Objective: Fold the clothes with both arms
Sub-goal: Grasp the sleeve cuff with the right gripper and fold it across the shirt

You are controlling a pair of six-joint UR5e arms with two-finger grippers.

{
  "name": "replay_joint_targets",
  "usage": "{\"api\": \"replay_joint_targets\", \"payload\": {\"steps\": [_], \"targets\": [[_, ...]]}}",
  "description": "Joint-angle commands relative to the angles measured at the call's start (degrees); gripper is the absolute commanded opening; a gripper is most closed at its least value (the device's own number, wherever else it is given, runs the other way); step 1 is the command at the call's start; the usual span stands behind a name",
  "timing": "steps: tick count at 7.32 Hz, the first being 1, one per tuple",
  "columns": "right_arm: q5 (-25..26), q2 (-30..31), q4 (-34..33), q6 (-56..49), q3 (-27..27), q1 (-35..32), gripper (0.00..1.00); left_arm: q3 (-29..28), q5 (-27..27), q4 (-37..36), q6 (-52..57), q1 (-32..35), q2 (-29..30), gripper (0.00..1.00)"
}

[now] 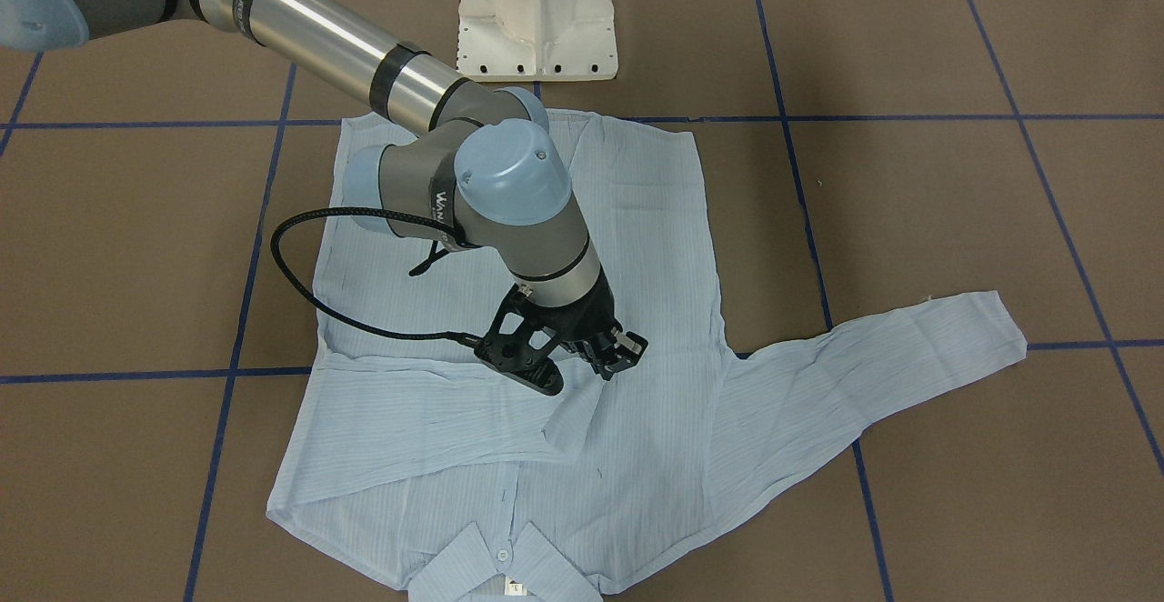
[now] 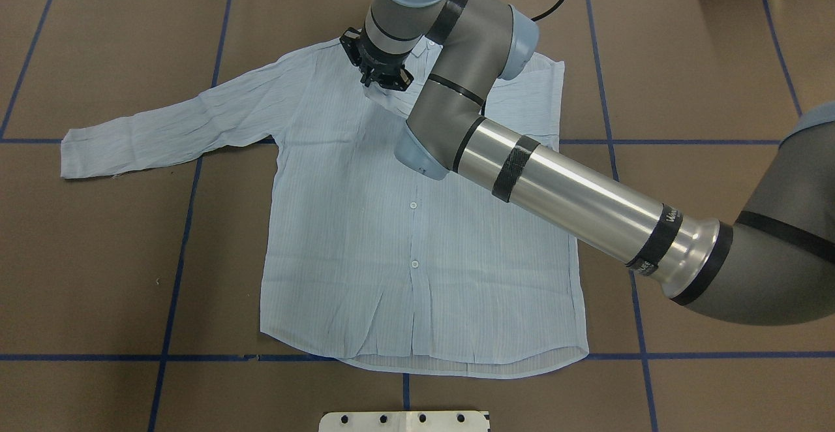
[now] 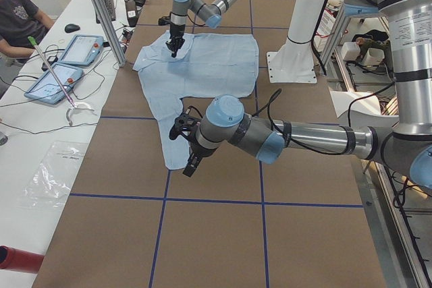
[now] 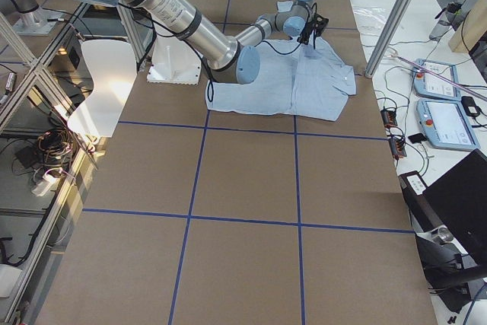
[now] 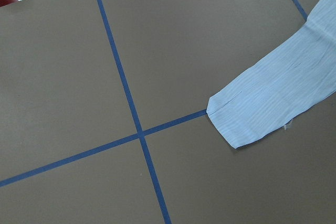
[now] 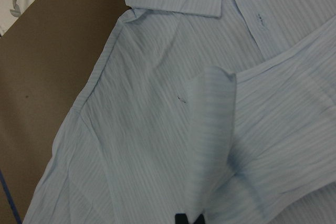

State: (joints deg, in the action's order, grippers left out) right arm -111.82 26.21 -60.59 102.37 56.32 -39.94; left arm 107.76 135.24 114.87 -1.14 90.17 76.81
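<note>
Overhead exterior: shirt (image 2: 417, 236) flat on table (image 2: 98, 256), buttons up, centre frame; one sleeve (image 2: 163, 132) stretched toward frame left, other folded across chest. Upper centre: right hand (image 2: 385, 79) low over folded sleeve, closed. Exterior left: left hand (image 3: 191, 165) by outstretched cuff (image 5: 231, 119), state cannot tell.
</note>
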Motion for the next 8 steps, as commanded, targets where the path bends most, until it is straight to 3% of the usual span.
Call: {"api": "replay_joint_targets", "payload": {"steps": [1, 3, 5, 7, 8], "targets": [[1.42, -0.11, 0.38, 0.29, -0.43, 1.26, 0.95, -0.36, -0.07, -0.08, -2.79, -1.74, 0.53, 1.0], [2.66, -0.89, 0.29, 1.42, -0.25, 2.24, 1.0, -1.84, 0.11, 0.0, -9.39, -4.55, 0.97, 1.0], [2.31, -0.47, -0.32, 3.1, 2.63, 2.15, 1.0, -5.44, -0.42, 0.62, -16.64, -10.24, 5.51, 1.0], [1.96, 4.61, -6.97, 2.84, 11.92, 1.02, 1.0, -11.67, -0.33, 1.58, -26.4, -16.22, 10.96, 0.99], [0.22, 9.34, -7.78, 2.66, 16.75, -0.47, 1.0, -15.44, -0.25, 1.76, -30.98, -18.34, 14.39, 0.9]]}}
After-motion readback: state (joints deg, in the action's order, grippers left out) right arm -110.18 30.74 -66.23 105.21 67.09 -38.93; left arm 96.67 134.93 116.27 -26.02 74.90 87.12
